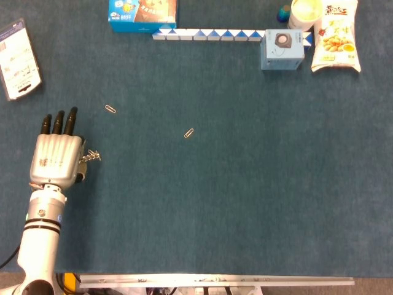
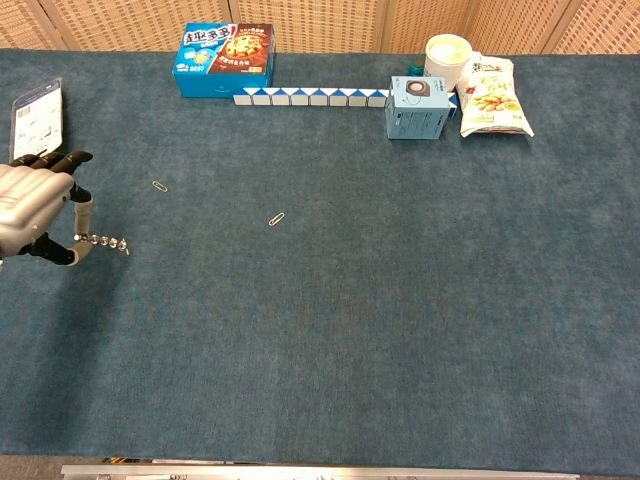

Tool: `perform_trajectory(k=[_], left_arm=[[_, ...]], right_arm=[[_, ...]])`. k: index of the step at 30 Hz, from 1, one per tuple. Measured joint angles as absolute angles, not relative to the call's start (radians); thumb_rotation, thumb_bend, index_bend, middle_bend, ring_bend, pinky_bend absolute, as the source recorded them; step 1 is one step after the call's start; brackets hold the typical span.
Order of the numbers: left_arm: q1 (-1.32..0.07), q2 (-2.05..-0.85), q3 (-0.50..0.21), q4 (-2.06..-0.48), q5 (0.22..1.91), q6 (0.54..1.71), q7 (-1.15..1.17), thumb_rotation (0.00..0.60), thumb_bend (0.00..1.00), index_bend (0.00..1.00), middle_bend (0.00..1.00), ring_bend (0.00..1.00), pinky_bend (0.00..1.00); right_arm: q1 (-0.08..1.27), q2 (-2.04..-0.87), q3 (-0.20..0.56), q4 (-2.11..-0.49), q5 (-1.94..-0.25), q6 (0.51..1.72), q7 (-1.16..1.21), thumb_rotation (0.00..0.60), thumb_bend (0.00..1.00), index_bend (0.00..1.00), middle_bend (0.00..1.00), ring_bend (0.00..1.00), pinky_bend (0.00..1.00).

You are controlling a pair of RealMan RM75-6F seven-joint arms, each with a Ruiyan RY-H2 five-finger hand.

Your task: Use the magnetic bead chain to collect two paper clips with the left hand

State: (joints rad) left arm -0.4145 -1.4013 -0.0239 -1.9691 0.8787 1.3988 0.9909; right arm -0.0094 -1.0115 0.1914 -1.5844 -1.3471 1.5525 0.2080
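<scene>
My left hand [image 1: 57, 158] [image 2: 35, 207] hovers over the left side of the blue cloth, back up. It pinches a short silver bead chain [image 1: 93, 156] [image 2: 104, 242] that sticks out to its right. One paper clip [image 1: 110, 109] [image 2: 159, 185] lies a little beyond and right of the hand. A second paper clip [image 1: 189, 133] [image 2: 277, 219] lies farther right near the table's middle. Neither clip touches the chain. My right hand is in neither view.
A white card [image 1: 18, 58] lies at the far left. Along the back stand a blue snack box [image 1: 142, 13], a blue-white triangle strip [image 1: 209, 34], a light blue box [image 1: 281, 50], a cup [image 1: 305, 12] and a snack bag [image 1: 335, 35].
</scene>
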Motion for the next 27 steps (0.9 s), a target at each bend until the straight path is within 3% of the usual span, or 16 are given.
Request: perform_trajectory(k=[10, 27], left_arm=[[-0.423, -1.402, -0.020, -1.963, 0.883, 1.404, 0.968, 0.600, 0.34, 0.61, 0.03, 0.00, 0.07], [-0.412, -1.390, -0.002, -1.935, 0.891, 1.409, 0.914, 0.600, 0.34, 0.43, 0.03, 0.00, 0.07]], right_arm=[[-0.007, -1.013, 0.190, -1.586, -1.348, 1.549, 0.202, 0.600, 0.00, 0.39, 0.42, 0.39, 0.70], [-0.005, -1.013, 0.190, -1.587, -1.346, 1.544, 0.198, 0.600, 0.00, 0.39, 0.42, 0.39, 0.70]])
